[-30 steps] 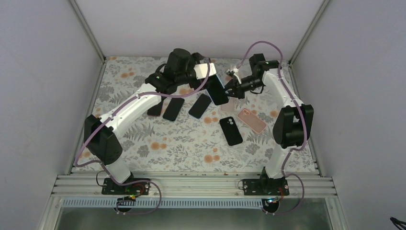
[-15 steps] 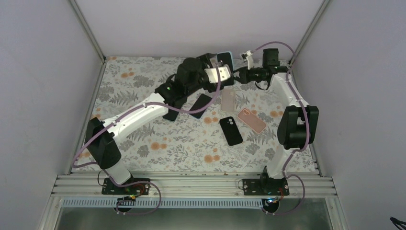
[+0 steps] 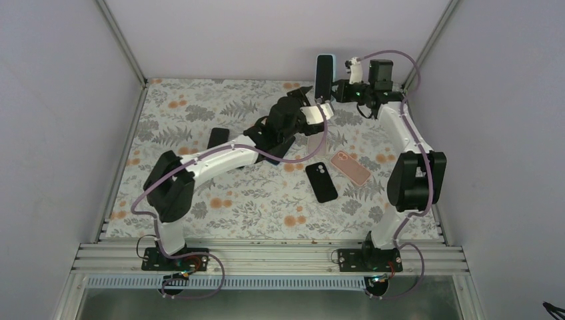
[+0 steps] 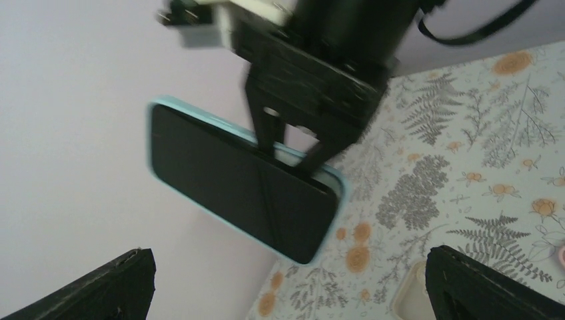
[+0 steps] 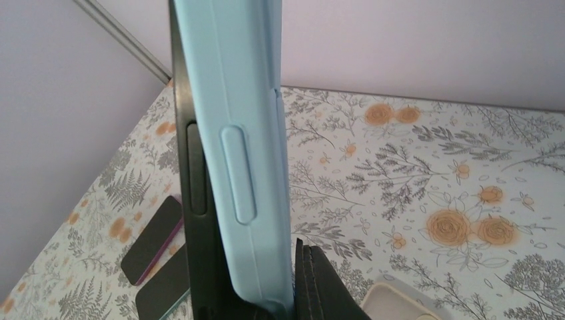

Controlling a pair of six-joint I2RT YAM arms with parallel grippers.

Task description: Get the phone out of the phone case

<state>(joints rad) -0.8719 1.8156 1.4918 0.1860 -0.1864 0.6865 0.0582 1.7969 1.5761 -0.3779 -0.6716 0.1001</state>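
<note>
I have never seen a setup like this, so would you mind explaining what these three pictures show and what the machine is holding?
These are two robot arms bolted at the table's near edge. The wide picture looks down from above and behind them; the other two come from a camera on each wrist. The right gripper is shut on a phone in a light blue case, holding it upright in the air near the back wall. The left gripper is open and empty, facing that phone. On the flowered table lie a black phone or case, a pink case and a few more.
</note>
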